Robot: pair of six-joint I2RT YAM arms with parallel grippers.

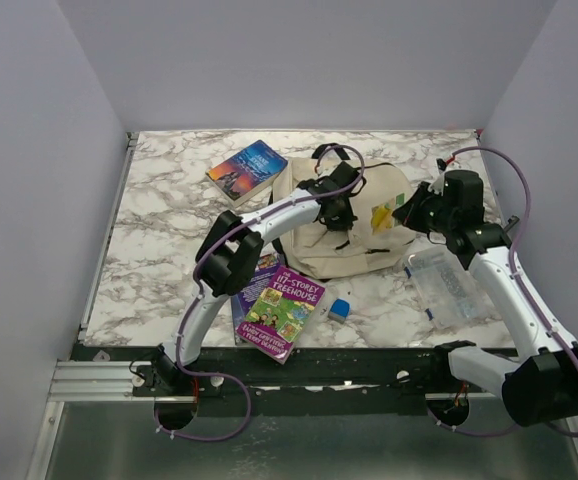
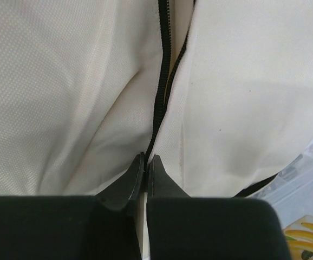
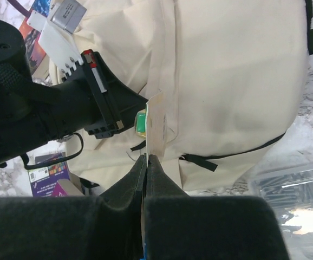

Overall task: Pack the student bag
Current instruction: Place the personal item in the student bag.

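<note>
The student bag (image 1: 314,245), cream fabric with black zipper trim, lies in the middle of the marble table. My left gripper (image 1: 340,218) is pressed down on top of it. In the left wrist view its jaws (image 2: 147,158) are shut, pinching the bag's black zipper line (image 2: 162,81) at its near end. My right gripper (image 1: 411,214) hovers at the bag's right side, shut on a thin flat booklet (image 3: 156,122) seen edge-on, with yellow and green print (image 1: 383,214). The booklet hangs over the bag (image 3: 232,81), beside the left gripper's body (image 3: 91,103).
A blue book (image 1: 247,170) lies at the back left of the bag. A purple Treehouse book (image 1: 287,312) rests on another book in front. A small blue cube (image 1: 340,309) sits beside them. A clear plastic compartment box (image 1: 447,285) lies right of the bag.
</note>
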